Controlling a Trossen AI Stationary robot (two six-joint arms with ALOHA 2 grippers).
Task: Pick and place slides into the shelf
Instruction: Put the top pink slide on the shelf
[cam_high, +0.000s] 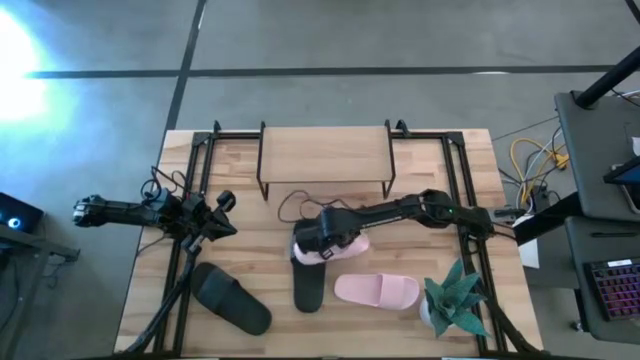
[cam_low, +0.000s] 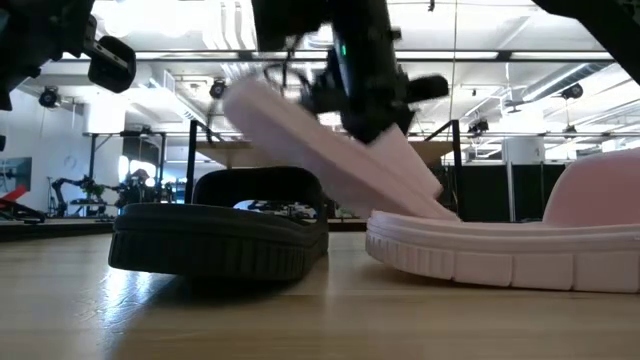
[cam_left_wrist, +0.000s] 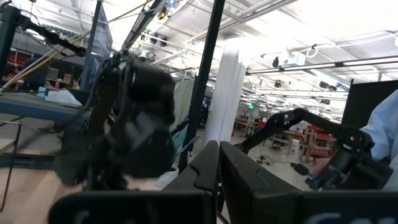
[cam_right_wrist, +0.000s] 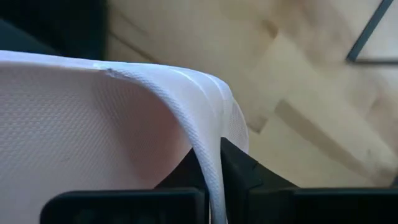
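Note:
My right gripper (cam_high: 318, 240) reaches to the table's middle and is shut on a pale pink slide (cam_high: 340, 248), which shows tilted in the low view (cam_low: 330, 150). A second pink slide (cam_high: 377, 290) lies flat near the front edge. One black slide (cam_high: 308, 285) lies just nearside of the held one, and another (cam_high: 232, 298) lies farther left. The shelf (cam_high: 325, 155) stands on its wire legs at the far side. My left gripper (cam_high: 218, 212) waits at the table's left, shut and off the surface. My right gripper pinches the pink slide by the edge of its wide strap (cam_right_wrist: 208, 155), one finger (cam_right_wrist: 242, 171) on each face of the thin strap wall. The slide is tilted, one end raised (cam_low: 245, 100). Its lower end (cam_low: 425, 195) drops behind the other pink slide.
A small potted plant (cam_high: 455, 300) stands at the front right corner. Black frame rails (cam_high: 190, 190) run along both sides of the table. Cables (cam_high: 300, 205) lie in front of the shelf. Bare wood shows between the shelf and the slides.

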